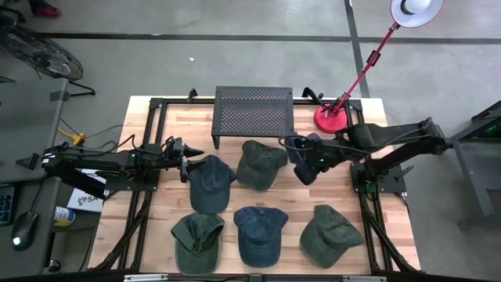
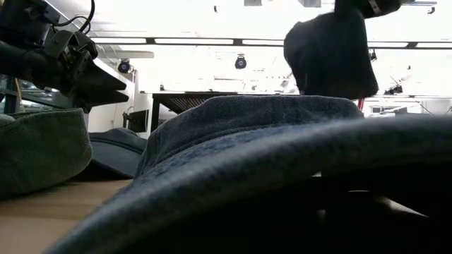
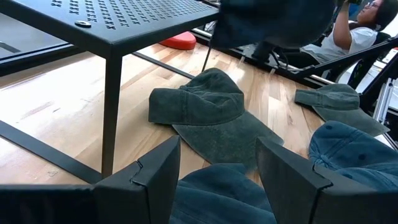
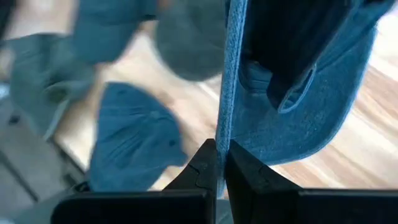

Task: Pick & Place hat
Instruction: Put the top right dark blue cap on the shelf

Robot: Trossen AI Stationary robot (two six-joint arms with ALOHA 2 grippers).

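Observation:
Several caps lie on the wooden table, each crown up on its rim and brim. Two are blue: one [image 1: 210, 182] at my left gripper, one [image 1: 258, 233] at the near edge. Three are green [image 1: 261, 163] [image 1: 197, 241] [image 1: 329, 233]. My right gripper [image 1: 304, 155] is above the table's middle right, shut on a dark blue cap [image 2: 332, 53]. My left gripper [image 3: 217, 171] is open just left of the far blue cap [image 3: 219, 199] and above its edge, touching nothing. My right gripper pinches the dark blue cap between its two fingers by a thin edge [image 4: 222, 140], seen edge-on in the right wrist view. The cap is lifted clear of the table and hangs from the fingers, its hollow inside and back strap [image 4: 292, 93] showing.
A black perforated metal stand [image 1: 253, 110] sits at the table's far middle. A red lamp base [image 1: 333, 119] stands at the far right, its stem leaning away. Bare wood shows between the caps and along the right side. A person sits beyond the table [image 3: 357, 31].

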